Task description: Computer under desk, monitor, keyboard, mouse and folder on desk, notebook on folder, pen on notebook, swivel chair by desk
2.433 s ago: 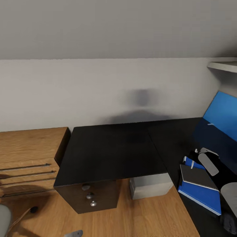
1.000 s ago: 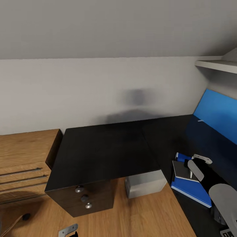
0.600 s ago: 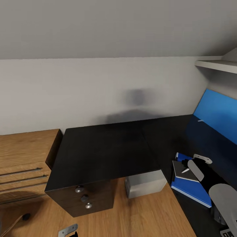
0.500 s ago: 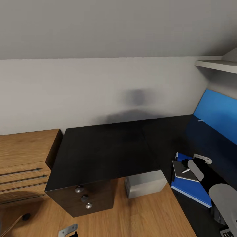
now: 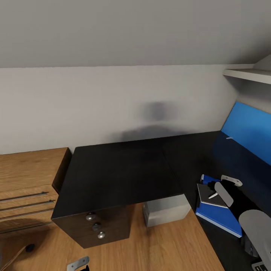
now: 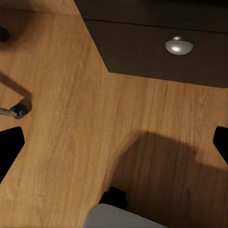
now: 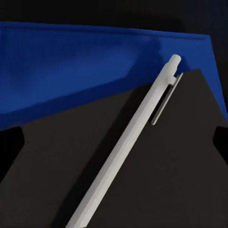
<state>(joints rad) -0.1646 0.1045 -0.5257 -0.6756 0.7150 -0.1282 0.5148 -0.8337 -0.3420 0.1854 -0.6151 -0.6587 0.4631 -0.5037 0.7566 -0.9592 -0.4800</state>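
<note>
Directly beneath our right gripper (image 5: 229,187), whose two fingers stand apart with nothing between them, the pen (image 7: 126,142) lies flat on the dark cover of the notebook (image 7: 156,185); in the head view it shows as a small pale sliver (image 5: 212,195) just beside the nearer finger. In the right wrist view the pen looks pale grey, with a clip near its capped end, and that end reaches just past the notebook's edge. The notebook (image 5: 209,195) rests on the blue folder (image 5: 220,216), with its left corner sticking out past the folder's edge, and the folder lies on the black desk (image 5: 120,173). Our left gripper (image 6: 114,142) hangs low over the wooden floor (image 6: 71,95), its fingertips wide apart at the two edges of the wrist view and empty; ahead of it is a black drawer front with a round silver knob (image 6: 179,45). Beyond the right gripper the desk's blue back panel (image 5: 248,131) rises. Under the desk, past the drawers (image 5: 96,226), stands the pale computer (image 5: 165,210). A low wooden cabinet (image 5: 26,184) sits beside the desk, against the grey wall (image 5: 113,101).
</note>
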